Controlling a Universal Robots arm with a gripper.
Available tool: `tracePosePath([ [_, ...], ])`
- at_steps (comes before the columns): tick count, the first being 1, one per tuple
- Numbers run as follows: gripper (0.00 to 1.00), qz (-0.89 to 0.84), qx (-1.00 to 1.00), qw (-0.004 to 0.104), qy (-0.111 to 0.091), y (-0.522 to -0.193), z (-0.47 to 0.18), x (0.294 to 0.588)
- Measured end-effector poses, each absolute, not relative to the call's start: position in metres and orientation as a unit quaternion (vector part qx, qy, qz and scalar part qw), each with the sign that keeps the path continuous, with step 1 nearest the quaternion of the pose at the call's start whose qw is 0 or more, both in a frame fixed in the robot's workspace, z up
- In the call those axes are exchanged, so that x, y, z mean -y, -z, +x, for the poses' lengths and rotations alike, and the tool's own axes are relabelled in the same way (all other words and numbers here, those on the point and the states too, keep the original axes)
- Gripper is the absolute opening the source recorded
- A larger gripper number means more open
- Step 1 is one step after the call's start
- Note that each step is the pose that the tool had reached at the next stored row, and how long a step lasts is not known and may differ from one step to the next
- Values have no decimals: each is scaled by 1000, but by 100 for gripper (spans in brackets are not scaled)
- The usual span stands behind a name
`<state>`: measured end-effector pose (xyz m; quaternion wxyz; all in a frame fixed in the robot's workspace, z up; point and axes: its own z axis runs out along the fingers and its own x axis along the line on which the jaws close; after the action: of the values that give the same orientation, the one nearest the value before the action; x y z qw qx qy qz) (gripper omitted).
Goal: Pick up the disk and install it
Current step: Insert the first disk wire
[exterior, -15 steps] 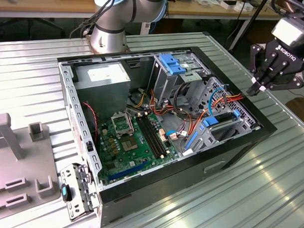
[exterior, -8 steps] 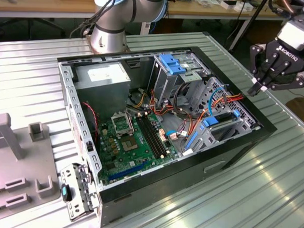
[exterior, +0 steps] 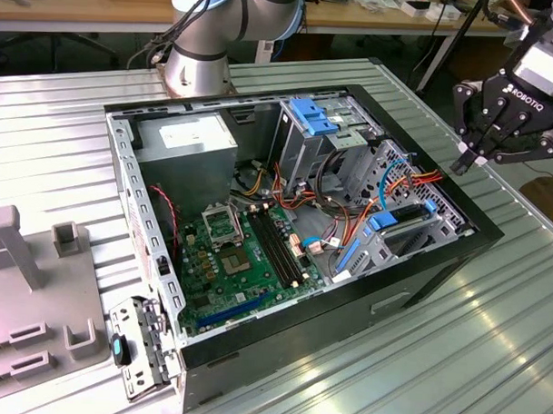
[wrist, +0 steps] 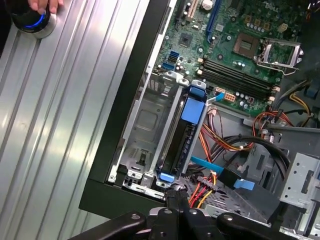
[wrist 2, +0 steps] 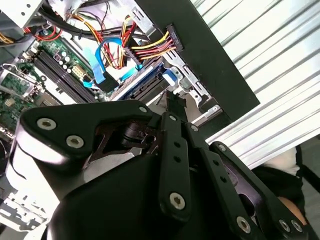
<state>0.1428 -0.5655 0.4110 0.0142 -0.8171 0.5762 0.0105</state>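
**Q:** Entry, item and location?

**A:** Computer case, lid off, lay on the ribbed desk. Contents from the exterior view's left were the power-supply box, the motherboard, then the disk. The disk stood on edge in the grey drive cage, against the case wall on the exterior view's right. The tool hung above and outside that wall, apart from the disk. Its digits were drawn together and it held nothing.

**Q:** Handling?

**A:** By judgement it was stiff, dense for its bulk and metal-bodied. It would be sensitive to shock, so not a thing to knock or lever. The blue rails were plastic and probably smooth and a little springy. The firmer hold would be across the two long edges, away from the connector end. As it stood, only one narrow edge was exposed, with cage metal close alongside.

**Q:** Undetermined?

**A:**
- The label face was hidden.
- Whether the rails had latched fully could not be told.
- Loose cables lay near one end of the disk, and whether any was plugged in could not be told.
- In the second wrist view the tool's own body covered much of the cage.
- In the first wrist view a person's hand, cut off at the frame, rested on a round blue-lit knob on the desk.
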Motion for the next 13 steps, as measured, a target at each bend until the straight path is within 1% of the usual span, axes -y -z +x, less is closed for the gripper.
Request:
tracePosePath([
  [13,11,-899,-439,12,-13,-410,144,565],
])
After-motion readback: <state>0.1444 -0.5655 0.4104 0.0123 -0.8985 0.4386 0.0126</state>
